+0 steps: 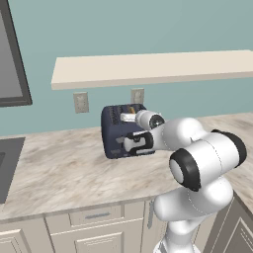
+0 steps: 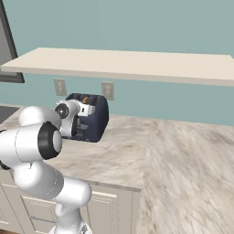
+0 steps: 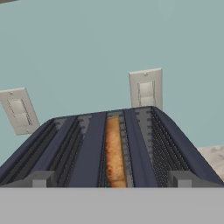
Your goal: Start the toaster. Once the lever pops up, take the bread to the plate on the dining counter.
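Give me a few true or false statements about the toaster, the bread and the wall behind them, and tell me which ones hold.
1. The toaster stands on the marble counter below a wall shelf. True.
2. A bread slice sits in one of the toaster's slots. True.
3. All four slots hold bread. False: the hand view shows one slice, in the third slot from the left; the others look empty.
4. The gripper is clamped on the bread. False: it is open, at the toaster's front, and the slice is in its slot.
5. Two wall outlets are on the wall behind the toaster. True.
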